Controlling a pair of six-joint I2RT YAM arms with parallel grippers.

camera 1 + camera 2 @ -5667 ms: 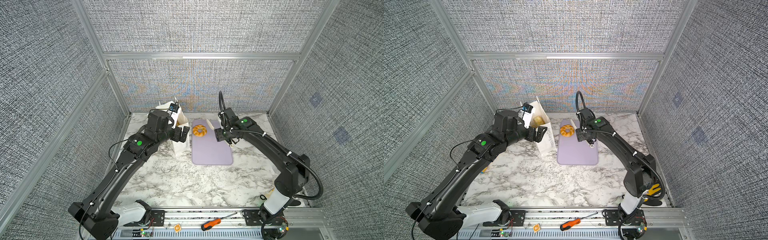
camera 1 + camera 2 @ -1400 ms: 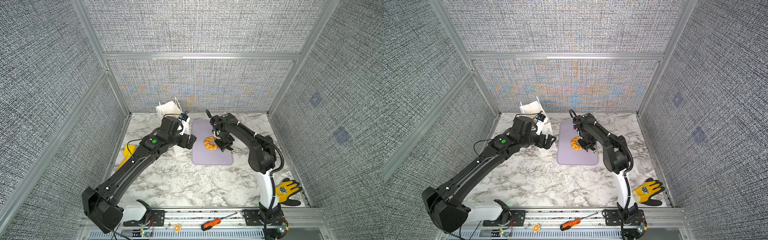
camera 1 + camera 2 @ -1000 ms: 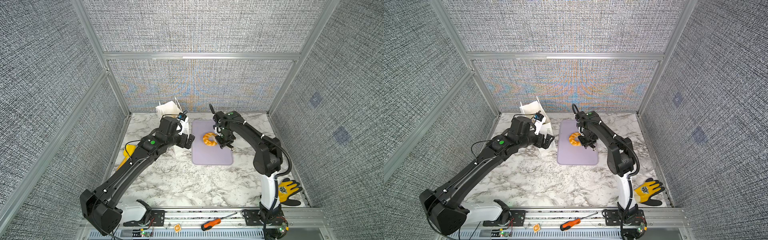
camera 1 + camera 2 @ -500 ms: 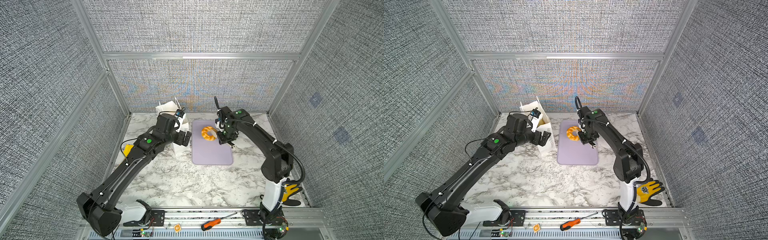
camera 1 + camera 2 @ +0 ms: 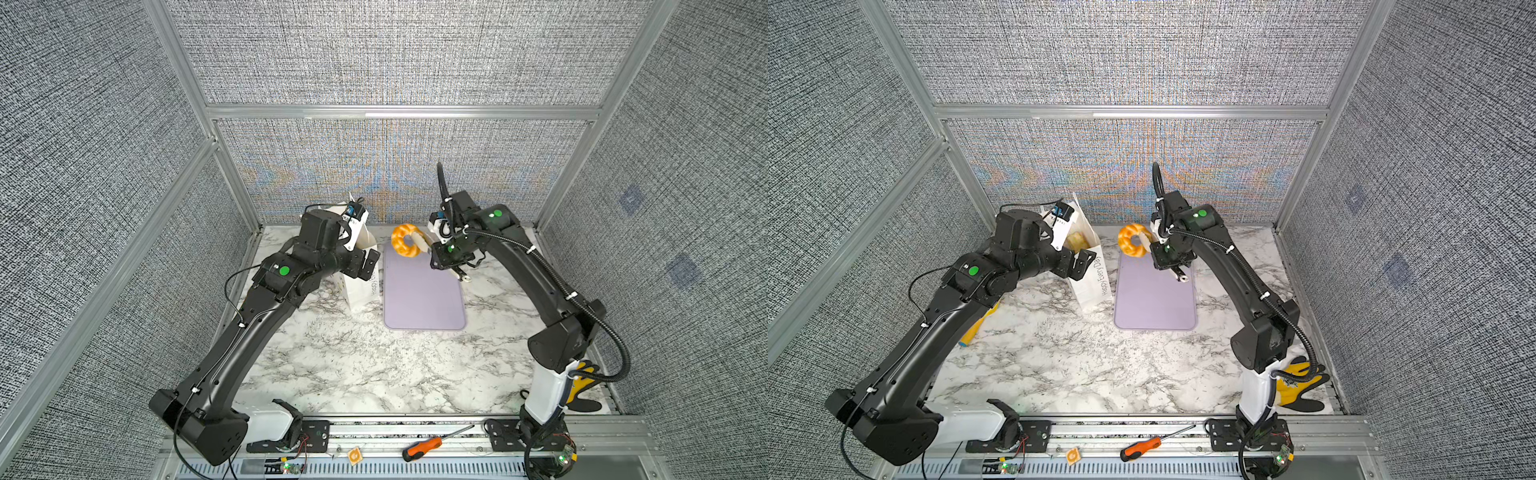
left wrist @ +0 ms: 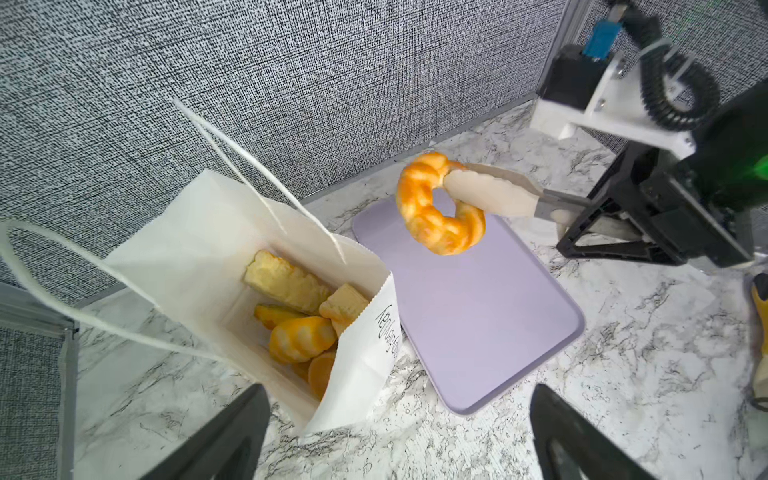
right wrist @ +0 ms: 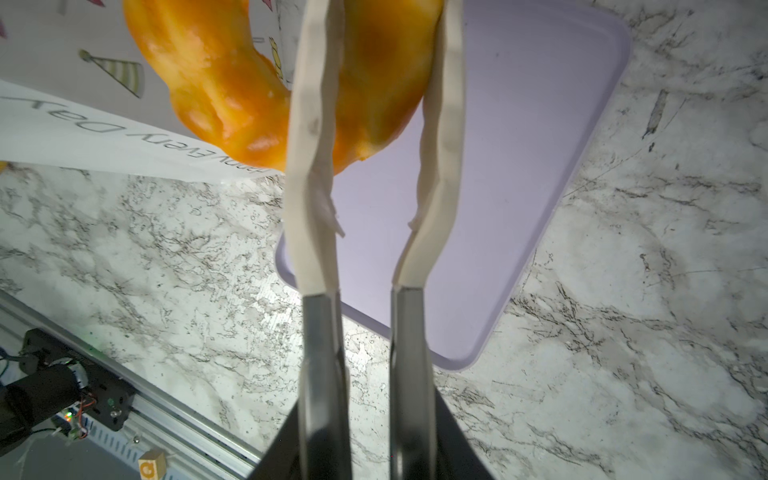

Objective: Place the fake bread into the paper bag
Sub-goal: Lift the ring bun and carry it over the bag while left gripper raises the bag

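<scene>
Right gripper (image 6: 451, 183) pinches ring bread (image 6: 419, 212), fingers half shut on one side of ring. Bag (image 6: 199, 232) sits past fingertips, lower down (mouth open). Left gripper (image 6: 397, 390) wide open, empty, right by bag.

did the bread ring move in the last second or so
Yes. Held in the right gripper, the bread ring has gone from over the middle of the purple mat to its far edge, closer to the paper bag.
</scene>
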